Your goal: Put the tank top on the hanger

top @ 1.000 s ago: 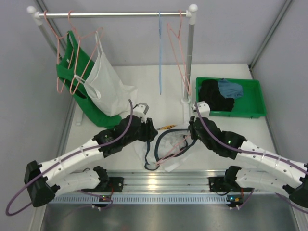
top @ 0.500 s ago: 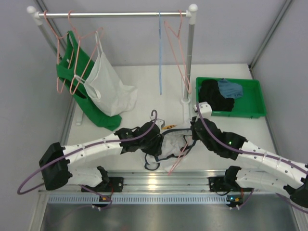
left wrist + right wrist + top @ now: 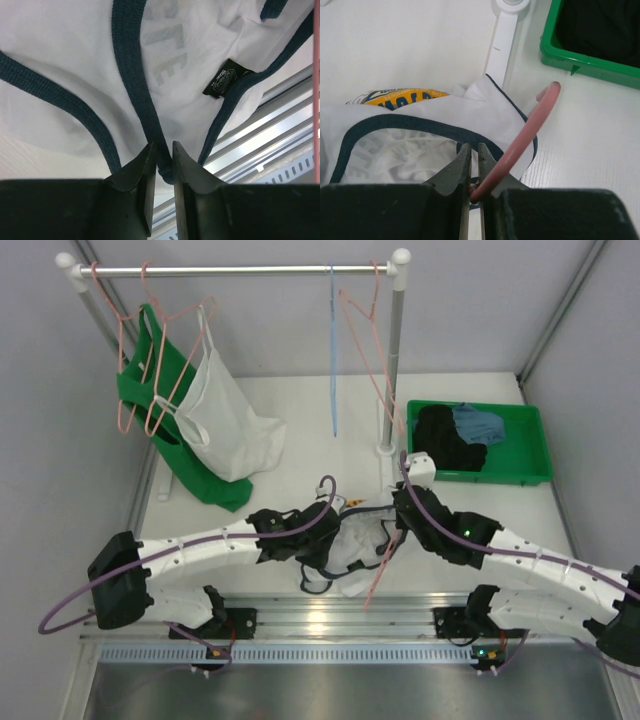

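Note:
The tank top [image 3: 352, 543], white with navy trim, lies bunched on the table between my two grippers. My left gripper [image 3: 333, 537] is shut on one navy strap [image 3: 150, 125], with the white cloth and its black label [image 3: 225, 80] just beyond the fingertips [image 3: 146, 150]. My right gripper [image 3: 393, 525] is shut on the pink wire hanger [image 3: 381, 565], which slants from the gripper toward the near table edge. In the right wrist view the hanger's hook [image 3: 532, 120] curves up right of the gripper [image 3: 474, 146], over the tank top's edge and the table.
A clothes rail [image 3: 240, 270] at the back carries a green top [image 3: 150, 390], a plain white top [image 3: 225, 415], pink hangers [image 3: 130, 360] and a light blue hanger [image 3: 332, 350]. A green tray [image 3: 480, 480] of dark clothes stands at the right, beside the rack post [image 3: 395, 360].
My left arm has moved down and closed on the tank top's strap. The cloth is bunched closer to the right gripper. The hanger's free end has dropped toward the near table edge.

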Tool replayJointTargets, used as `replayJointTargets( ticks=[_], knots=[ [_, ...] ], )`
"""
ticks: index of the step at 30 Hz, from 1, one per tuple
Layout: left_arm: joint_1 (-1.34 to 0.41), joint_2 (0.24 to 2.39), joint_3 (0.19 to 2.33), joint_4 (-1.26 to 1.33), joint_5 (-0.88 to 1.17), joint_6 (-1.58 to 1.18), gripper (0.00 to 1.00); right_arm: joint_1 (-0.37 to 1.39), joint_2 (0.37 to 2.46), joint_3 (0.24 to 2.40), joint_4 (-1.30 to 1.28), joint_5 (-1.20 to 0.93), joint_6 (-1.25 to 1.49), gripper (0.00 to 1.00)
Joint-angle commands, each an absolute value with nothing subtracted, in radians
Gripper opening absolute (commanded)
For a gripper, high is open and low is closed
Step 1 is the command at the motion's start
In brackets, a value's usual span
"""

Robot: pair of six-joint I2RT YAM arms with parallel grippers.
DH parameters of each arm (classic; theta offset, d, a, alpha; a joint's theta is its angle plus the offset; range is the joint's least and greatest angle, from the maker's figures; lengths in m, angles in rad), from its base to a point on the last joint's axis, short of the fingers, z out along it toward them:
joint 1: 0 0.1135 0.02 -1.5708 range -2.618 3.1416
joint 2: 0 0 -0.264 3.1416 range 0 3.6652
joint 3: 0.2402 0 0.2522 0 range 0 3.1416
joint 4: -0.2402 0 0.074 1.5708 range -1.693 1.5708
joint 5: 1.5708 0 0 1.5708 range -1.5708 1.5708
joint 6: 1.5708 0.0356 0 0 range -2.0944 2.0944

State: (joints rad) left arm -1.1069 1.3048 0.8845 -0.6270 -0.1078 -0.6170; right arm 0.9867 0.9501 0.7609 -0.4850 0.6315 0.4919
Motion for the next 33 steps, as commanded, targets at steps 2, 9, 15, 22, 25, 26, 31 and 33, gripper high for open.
replayJointTargets(
  ticks=[2, 9, 15, 22, 25, 26, 31, 33],
  knots=[
    [-1.111, 1.285, 0.907, -0.646, -0.149, -0.63, 0.19, 1.006, 1.005, 0.811, -0.402, 0.663, 0.534, 0.0],
    [-1.12, 1.206, 0.855, -0.649, -0.135, -0.66, 0.0, 1.005, 1.11, 0.893, -0.443, 0.759, 0.644, 0.0],
    [-1.146, 1.131, 0.831, -0.646, -0.127, -0.684, 0.0, 1.005, 1.173, 0.963, -0.488, 0.857, 0.762, 0.0],
    [-1.175, 1.089, 0.825, -0.666, -0.127, -0.71, 0.0, 1.005, 1.216, 0.982, -0.499, 0.933, 0.88, 0.0],
    [-1.181, 1.074, 0.828, -0.683, -0.126, -0.712, 0.0, 1.005, 1.23, 0.97, -0.485, 0.956, 0.917, 0.0],
    [-1.181, 1.066, 0.834, -0.689, -0.126, -0.712, 0.0, 1.005, 1.242, 0.968, -0.486, 0.963, 0.926, 0.0],
    [-1.186, 1.04, 0.851, -0.704, -0.106, -0.712, 0.0, 1.005, 1.278, 0.974, -0.495, 1.0, 0.992, 0.0],
    [-1.189, 1.037, 0.861, -0.715, -0.101, -0.712, 0.0, 1.005, 1.295, 0.986, -0.5, 1.011, 1.02, 0.0]
  ],
)
